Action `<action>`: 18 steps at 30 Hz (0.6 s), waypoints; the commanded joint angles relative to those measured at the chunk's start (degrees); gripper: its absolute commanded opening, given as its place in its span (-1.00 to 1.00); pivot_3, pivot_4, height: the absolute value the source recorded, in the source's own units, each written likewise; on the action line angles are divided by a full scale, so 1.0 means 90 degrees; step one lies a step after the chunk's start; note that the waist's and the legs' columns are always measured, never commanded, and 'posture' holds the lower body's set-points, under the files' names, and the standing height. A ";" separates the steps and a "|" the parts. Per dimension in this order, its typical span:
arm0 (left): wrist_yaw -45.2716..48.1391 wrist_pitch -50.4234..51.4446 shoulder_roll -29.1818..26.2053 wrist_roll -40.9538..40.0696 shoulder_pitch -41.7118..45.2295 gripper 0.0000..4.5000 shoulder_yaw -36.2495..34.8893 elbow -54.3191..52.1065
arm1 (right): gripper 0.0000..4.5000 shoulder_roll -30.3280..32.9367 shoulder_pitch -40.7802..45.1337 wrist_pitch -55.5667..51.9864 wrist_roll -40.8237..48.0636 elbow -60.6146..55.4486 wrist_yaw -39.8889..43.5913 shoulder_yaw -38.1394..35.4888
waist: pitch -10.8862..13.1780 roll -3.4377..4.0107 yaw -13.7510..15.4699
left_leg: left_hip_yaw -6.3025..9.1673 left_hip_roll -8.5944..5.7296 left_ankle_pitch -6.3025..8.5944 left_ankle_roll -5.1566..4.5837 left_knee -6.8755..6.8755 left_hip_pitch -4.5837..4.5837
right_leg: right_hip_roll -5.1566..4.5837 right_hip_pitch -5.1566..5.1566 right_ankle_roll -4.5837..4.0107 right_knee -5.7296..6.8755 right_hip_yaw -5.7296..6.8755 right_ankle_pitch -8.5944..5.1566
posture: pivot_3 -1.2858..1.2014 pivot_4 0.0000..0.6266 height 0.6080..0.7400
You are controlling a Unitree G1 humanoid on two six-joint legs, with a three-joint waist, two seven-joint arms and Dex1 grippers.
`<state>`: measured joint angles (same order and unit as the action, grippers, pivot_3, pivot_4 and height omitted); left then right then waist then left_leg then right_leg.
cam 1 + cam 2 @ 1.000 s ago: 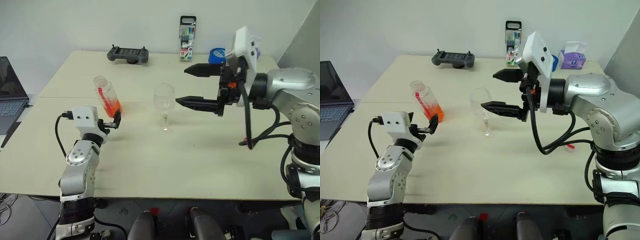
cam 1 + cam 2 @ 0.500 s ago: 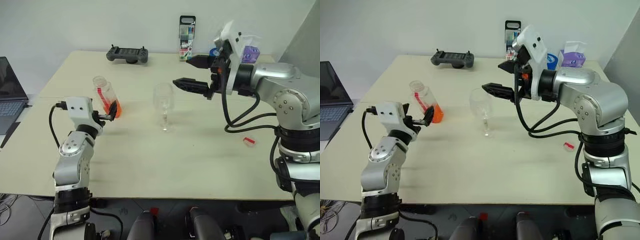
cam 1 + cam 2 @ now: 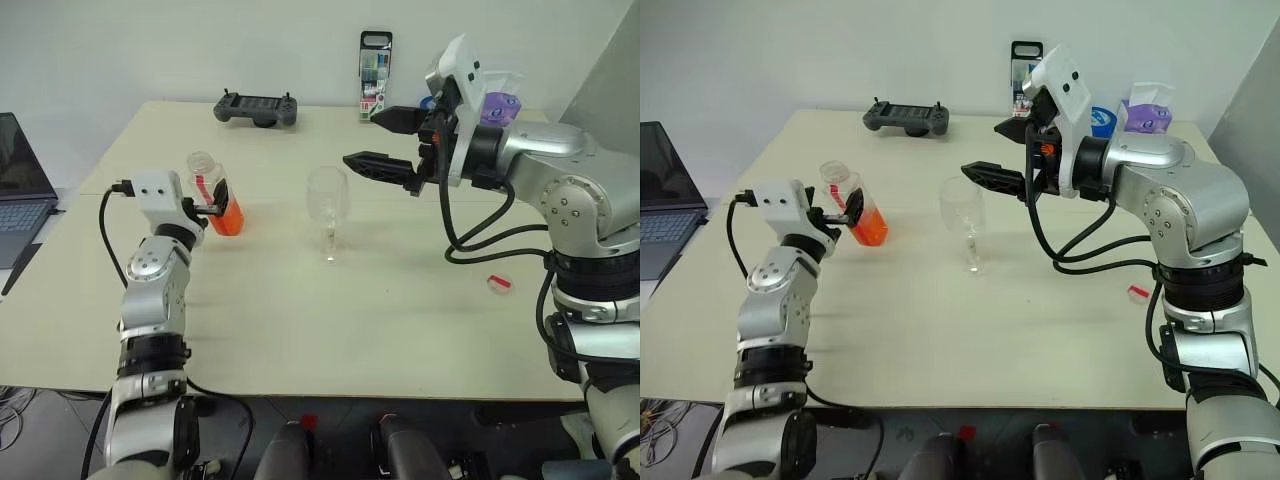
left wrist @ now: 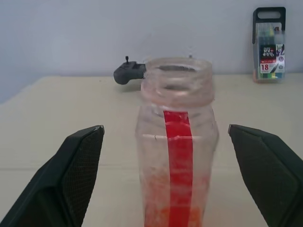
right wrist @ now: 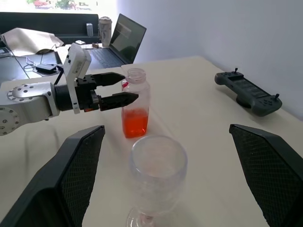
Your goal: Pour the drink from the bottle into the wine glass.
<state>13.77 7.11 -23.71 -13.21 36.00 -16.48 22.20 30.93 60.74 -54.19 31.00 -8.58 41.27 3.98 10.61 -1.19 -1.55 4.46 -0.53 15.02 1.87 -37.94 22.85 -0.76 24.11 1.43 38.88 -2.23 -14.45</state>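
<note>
— Where do you stand with the bottle point(image 3: 213, 195)?

— It sits upright on the table point(image 3: 300, 310), uncapped, right between my left gripper point(image 3: 837, 212) fingers, which are spread wide and not touching it. The drink point(image 5: 134, 122) fills only its lower part. My right gripper point(image 3: 388, 140) is just as wide, holding nothing, with the wine glass point(image 3: 328, 203) just below and ahead of its fingertips.

— So how do you take hold well?

— I'd judge: keep the bottle centred between the left fingers, close on its body above the liquid line, squarely, so the slim plastic doesn't tip or squirt. On the right, I'd bring the fingers down around the glass's bowl or stem and steady it before any pouring.

— Anything you can't make out?

— The bottle's base is cut off in my left wrist view, so I can't tell how deep my fingers reach. A small red-and-white object point(image 3: 498, 284) beside my right arm may be the cap; too small to say.
</note>
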 commanded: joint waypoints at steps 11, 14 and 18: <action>0.0727 -0.1474 -0.0245 0.0265 0.1230 0.74 0.0173 0.2357 | 1.00 0.0016 0.0035 0.0170 -0.0208 -0.0099 0.0026 -0.0019 | 0.0000 -0.0001 -0.0009 | 0.0002 0.0001 0.0000 0.0000 0.0002 0.0004 | -0.0002 0.0007 0.0000 0.0002 0.0002 0.0000 | 0.03 -0.52 1.00; 0.0547 -0.1729 -0.0292 0.0440 0.1317 0.32 0.0208 0.2603 | 1.00 0.0014 0.0012 0.0148 -0.0234 -0.0133 -0.0006 -0.0065 | 0.0000 -0.0001 -0.0009 | 0.0003 0.0000 0.0000 0.0000 0.0001 0.0004 | -0.0003 0.0007 0.0000 0.0002 0.0002 0.0000 | 0.03 -0.52 1.00; 0.0570 -0.1842 -0.0318 0.0444 0.1399 -0.21 0.0204 0.2755 | 1.00 0.0055 -0.0074 -0.0034 -0.0161 -0.0324 -0.0071 -0.0166 | 0.0001 -0.0001 -0.0010 | 0.0004 0.0001 0.0000 0.0000 0.0002 0.0005 | -0.0003 0.0007 0.0000 0.0002 0.0002 0.0000 | 0.03 -0.52 1.00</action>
<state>19.22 -7.91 -25.25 -9.63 46.71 -14.37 47.73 30.83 59.54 -54.35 28.83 -8.79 41.05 4.49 10.61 -1.19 -1.64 4.48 -0.52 15.02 1.87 -37.92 22.89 -0.79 24.18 1.44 38.90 -2.22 -14.45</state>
